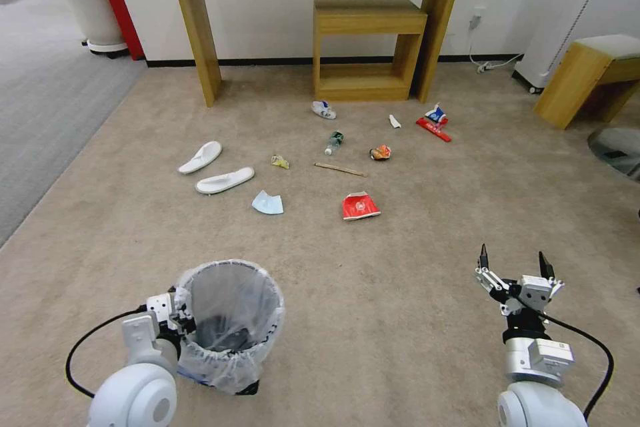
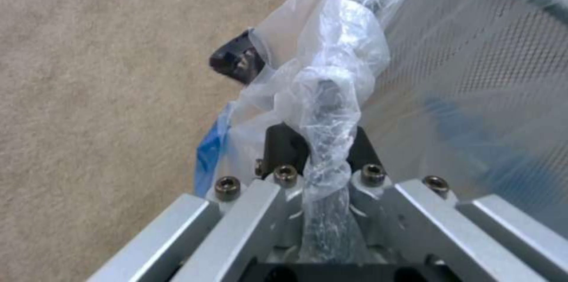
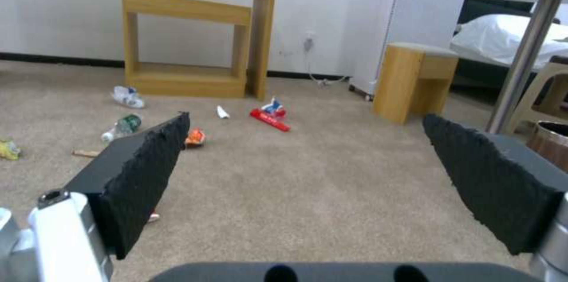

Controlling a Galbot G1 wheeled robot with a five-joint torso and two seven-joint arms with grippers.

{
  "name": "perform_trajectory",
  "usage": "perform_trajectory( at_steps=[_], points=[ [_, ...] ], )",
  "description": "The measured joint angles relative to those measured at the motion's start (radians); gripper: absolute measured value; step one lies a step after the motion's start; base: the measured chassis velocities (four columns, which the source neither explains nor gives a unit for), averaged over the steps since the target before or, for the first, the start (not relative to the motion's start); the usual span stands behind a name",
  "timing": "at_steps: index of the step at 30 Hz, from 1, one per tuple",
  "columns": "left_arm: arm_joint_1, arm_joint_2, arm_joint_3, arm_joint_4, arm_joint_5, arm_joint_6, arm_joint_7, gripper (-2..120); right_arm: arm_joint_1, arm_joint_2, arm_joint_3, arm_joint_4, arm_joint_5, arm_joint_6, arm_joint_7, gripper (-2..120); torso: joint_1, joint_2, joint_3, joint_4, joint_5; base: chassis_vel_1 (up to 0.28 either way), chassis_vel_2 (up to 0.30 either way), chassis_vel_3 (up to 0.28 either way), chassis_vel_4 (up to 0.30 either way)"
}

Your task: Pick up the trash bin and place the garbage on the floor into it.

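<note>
The trash bin [image 1: 230, 323], grey mesh with a crinkled clear bag, hangs at the lower left over the beige floor [image 1: 400, 320]. My left gripper [image 1: 179, 317] is shut on the trash bin's rim and bag [image 2: 331, 109]. My right gripper [image 1: 515, 260] stands open at the lower right, nothing between its pads [image 3: 148, 175]. The garbage lies ahead: two white slippers [image 1: 213, 170], a blue face mask [image 1: 267, 203], a red paper bowl [image 1: 360, 206], a wooden stick [image 1: 340, 169], a bottle [image 1: 334, 142], a red bar wrapper [image 1: 433, 129] and crumpled wrappers [image 1: 380, 153].
A wooden desk [image 1: 200, 47] with a low wooden shelf unit [image 1: 367, 50] stands at the wall behind the litter. A wooden stool [image 1: 587, 80] is at the right, a white planter [image 1: 93, 13] at the far left on grey carpet [image 1: 40, 100].
</note>
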Motion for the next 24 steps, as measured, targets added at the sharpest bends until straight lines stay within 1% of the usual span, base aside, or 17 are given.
perform_trajectory(
  at_steps=[11,14,24],
  points=[
    [-0.017,-0.020,-0.020,-0.030,-0.047,0.005,-0.005,3,-0.006,-0.005,0.004,0.004,-0.001,0.000,-0.001,100,0.000,0.000,0.000,0.0000,0.0001,0.000,0.000,0.000,0.000],
    [-0.035,-0.038,-0.038,-0.045,-0.082,0.008,-0.018,3,-0.008,-0.011,0.006,0.007,0.003,-0.003,-0.001,100,0.000,0.000,0.000,0.0000,0.0001,0.000,0.000,0.000,0.000],
    [-0.058,-0.093,-0.070,-0.067,-0.118,0.008,-0.021,3,-0.012,-0.023,0.013,0.004,0.008,-0.008,-0.002,100,0.000,0.000,0.000,0.0000,0.0001,0.000,0.000,0.000,0.000]
  ],
)
